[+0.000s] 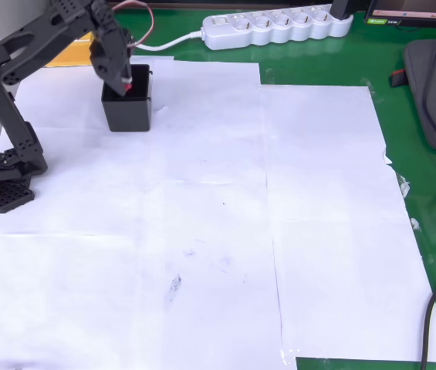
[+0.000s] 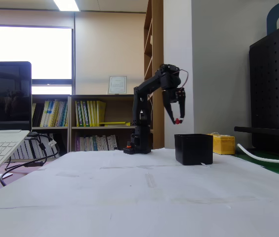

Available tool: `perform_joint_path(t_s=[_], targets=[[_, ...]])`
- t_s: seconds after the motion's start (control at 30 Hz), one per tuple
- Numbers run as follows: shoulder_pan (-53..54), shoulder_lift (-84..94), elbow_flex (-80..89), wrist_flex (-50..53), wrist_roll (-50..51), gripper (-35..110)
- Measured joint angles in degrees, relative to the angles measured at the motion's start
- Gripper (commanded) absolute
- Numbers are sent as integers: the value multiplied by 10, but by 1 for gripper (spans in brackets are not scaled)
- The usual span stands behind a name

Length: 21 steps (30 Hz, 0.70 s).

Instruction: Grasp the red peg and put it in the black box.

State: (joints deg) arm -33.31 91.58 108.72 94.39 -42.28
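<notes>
The black box (image 1: 129, 109) stands on the white paper at the upper left of the overhead view and right of centre in the fixed view (image 2: 193, 148). My gripper (image 2: 178, 120) hangs a little above the box's left part, pointing down, shut on the red peg (image 2: 178, 120), a tiny red dot at the fingertips. From overhead the gripper (image 1: 127, 86) is over the box's opening and the red peg (image 1: 129, 87) shows between the fingertips.
A yellow block (image 2: 223, 144) lies behind the box. A white power strip (image 1: 275, 27) and its cable run along the far edge. The arm's base (image 1: 1, 181) sits at the left. A laptop (image 2: 3, 128) stands left in the fixed view.
</notes>
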Motion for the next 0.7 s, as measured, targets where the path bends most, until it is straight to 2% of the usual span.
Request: perform_joint_path(t_s=[0.47, 0.6, 0.7], targets=[[-51, 43, 5, -30, 32, 1], [-43, 43, 5, -54, 32, 27], [-39, 43, -4, -72, 25, 27]])
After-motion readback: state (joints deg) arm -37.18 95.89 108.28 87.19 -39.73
